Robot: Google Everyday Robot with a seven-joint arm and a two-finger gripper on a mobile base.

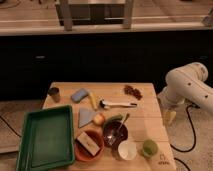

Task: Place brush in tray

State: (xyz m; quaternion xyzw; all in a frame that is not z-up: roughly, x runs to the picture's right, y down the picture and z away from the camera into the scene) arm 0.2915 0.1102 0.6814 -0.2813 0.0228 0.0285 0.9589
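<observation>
The brush [118, 104] lies flat near the middle of the wooden table [150, 125]. Its round whitish head points left, next to a banana, and its white handle with the dark tip points right. The green tray [30, 145] stands at the table's front left with nothing in it. My gripper [169, 117] hangs from the white arm [187, 85] just off the table's right edge. It is well to the right of the brush, points down and holds nothing that I can see.
A yellow banana [93, 100], blue sponge [78, 95] and small brown cup [54, 93] lie left of the brush. In front are a fruit [99, 119], a dark bowl with a spoon [115, 132], an orange bowl [89, 146], a white cup [127, 149] and a green cup [149, 148].
</observation>
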